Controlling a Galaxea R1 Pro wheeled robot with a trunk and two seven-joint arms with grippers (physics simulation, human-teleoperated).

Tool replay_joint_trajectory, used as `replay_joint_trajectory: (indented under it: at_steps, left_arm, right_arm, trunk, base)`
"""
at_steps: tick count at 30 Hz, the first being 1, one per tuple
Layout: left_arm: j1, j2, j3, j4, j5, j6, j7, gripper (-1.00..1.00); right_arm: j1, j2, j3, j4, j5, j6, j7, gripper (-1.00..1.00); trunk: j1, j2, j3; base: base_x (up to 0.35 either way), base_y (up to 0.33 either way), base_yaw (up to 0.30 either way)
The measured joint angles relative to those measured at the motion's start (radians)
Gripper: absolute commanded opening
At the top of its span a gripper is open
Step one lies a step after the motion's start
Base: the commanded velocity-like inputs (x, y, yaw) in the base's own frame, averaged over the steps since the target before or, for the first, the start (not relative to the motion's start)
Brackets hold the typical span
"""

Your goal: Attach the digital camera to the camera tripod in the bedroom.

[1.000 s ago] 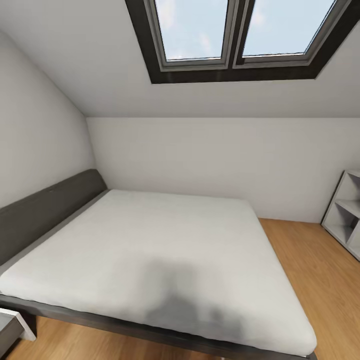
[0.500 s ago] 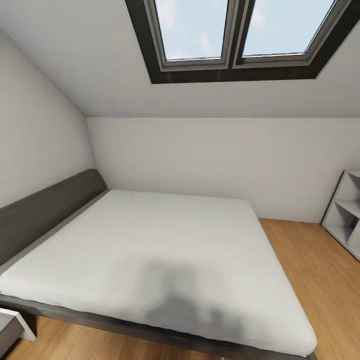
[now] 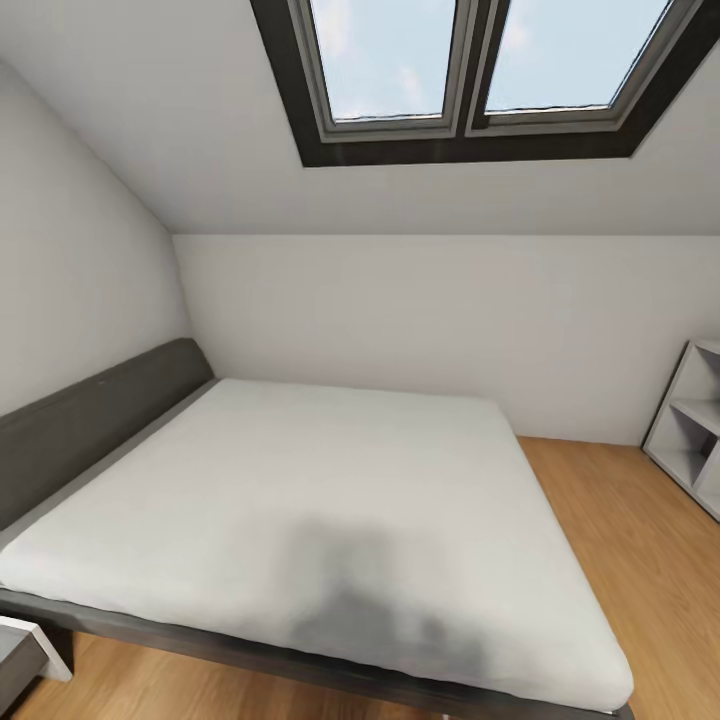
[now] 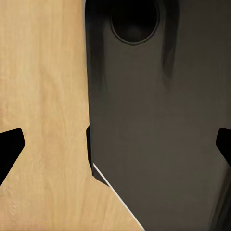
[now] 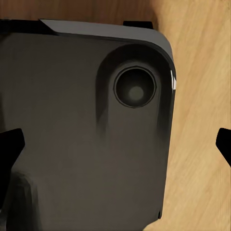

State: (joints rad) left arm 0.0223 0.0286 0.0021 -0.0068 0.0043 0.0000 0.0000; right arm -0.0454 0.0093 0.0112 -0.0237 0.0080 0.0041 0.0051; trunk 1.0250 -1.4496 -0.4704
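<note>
I am in the bedroom, facing a grey-framed bed (image 3: pixel 110 400) with a white mattress (image 3: pixel 330 500) under a sloped ceiling with a skylight (image 3: pixel 470 70). The digital camera and the camera tripod are out of view. My left gripper (image 4: pixel 115 149) is open, its black fingertips (image 4: pixel 9 144) at the frame's two sides, hanging over my own dark base (image 4: pixel 159 125) and the wood floor (image 4: pixel 43 96). My right gripper (image 5: pixel 115 149) is open too, with nothing between its fingertips (image 5: pixel 9 147), above the dark base (image 5: pixel 82 120).
A white open shelf unit (image 3: pixel 690 430) stands at the right wall on the light wood floor (image 3: pixel 620 520). A small white piece of furniture (image 3: pixel 25 650) sits at the bed's near left corner. White walls close the room behind the bed.
</note>
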Motion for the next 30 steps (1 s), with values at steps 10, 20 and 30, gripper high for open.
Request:
replay_joint_trajectory:
  at_steps: [10,20,30]
  left_arm:
    - [-0.003,0.002,0.001,-0.001,0.001,0.0,-0.001,1.0]
    - [-0.023,0.01,0.003,-0.028,0.005,0.001,-0.002,1.0]
    - [-0.116,0.001,0.006,-0.166,0.01,0.101,-0.001,1.0]
  right_arm:
    - [-0.005,-0.003,0.0,-0.002,0.0,-0.002,0.0,1.0]
    - [-0.007,-0.01,0.0,-0.015,0.0,-0.003,0.001,1.0]
    - [-0.01,-0.049,-0.004,-0.136,-0.001,0.002,0.002,1.0]
  trunk:
    - [0.0,0.0,-0.002]
    - [0.0,0.0,-0.01]
    - [0.0,0.0,-0.021]
  base:
    - [0.0,0.0,-0.026]
    - [0.0,0.0,-0.168]
    - [0.0,0.0,-0.211]
